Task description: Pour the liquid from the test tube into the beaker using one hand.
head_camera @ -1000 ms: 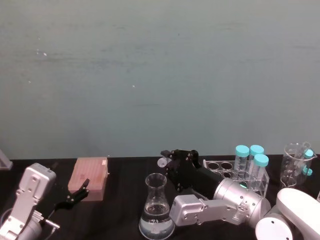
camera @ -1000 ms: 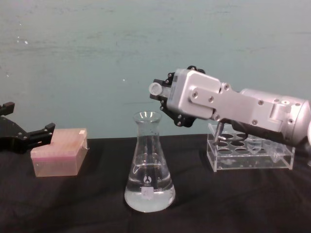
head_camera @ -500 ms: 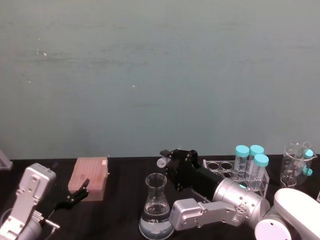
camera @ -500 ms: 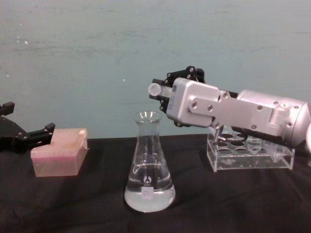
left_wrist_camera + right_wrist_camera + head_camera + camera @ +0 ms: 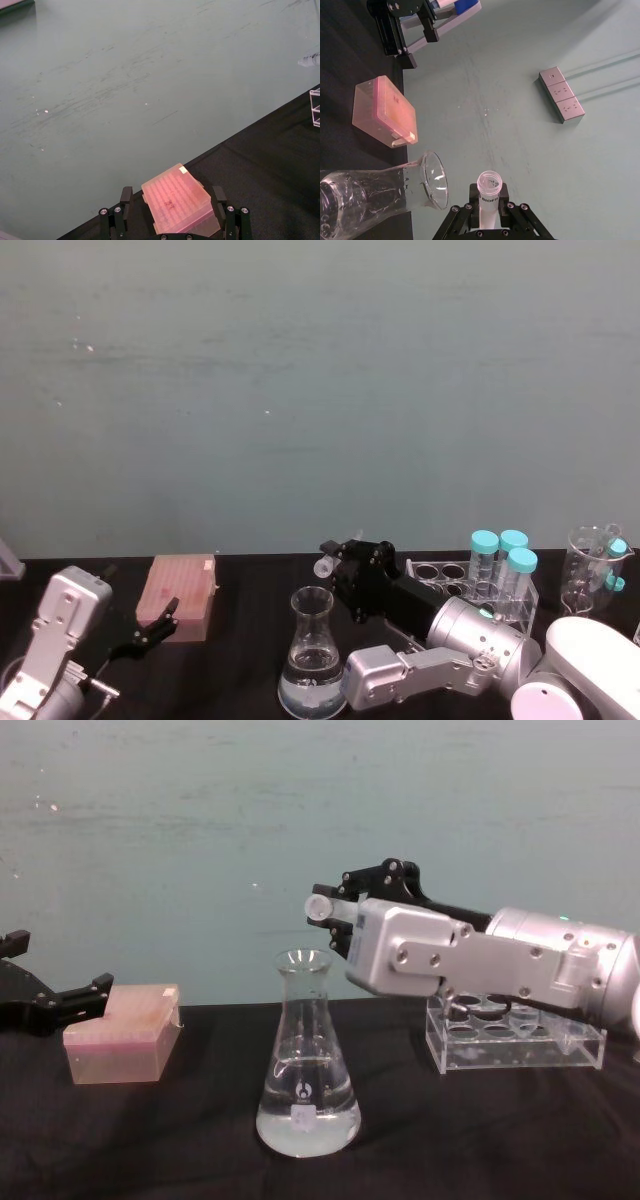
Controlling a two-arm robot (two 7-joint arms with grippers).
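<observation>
1. Starting at the left edge of the desk (image 5: 200,1145), I see the left gripper (image 5: 150,628) parked, its claw spread wide and empty. It sits just beside the pink tip box (image 5: 122,1032).
2. The beaker (image 5: 307,1060) stands upright near the middle of the desk's front edge. Clear liquid (image 5: 307,1128) lies pooled in its wide base.
3. The test tube (image 5: 320,906) hangs in the air above the beaker's mouth, over the right part of the rim and apart from the glass. The right gripper (image 5: 345,912) has its claw closed on the tube's body and carries it alone.
4. The tube's long axis lies close to level. Its open whitish rim points toward the desk's left edge and somewhat toward the front, and its closed end is back in the claw. The right wrist view looks into that open mouth, but I cannot tell how much liquid remains inside.
5. I judge this to be the pour itself. To do it well, I would:
   - hold the lip over the centre of the beaker's opening;
   - roll the wrist slowly so the mouth dips below level;
   - stay low enough to avoid splashing, without knocking the rim.
6. Toward the right edge stands the clear tube rack (image 5: 515,1042) with its teal-capped tubes (image 5: 500,555), close behind the right forearm, which I would keep clear of it.
</observation>
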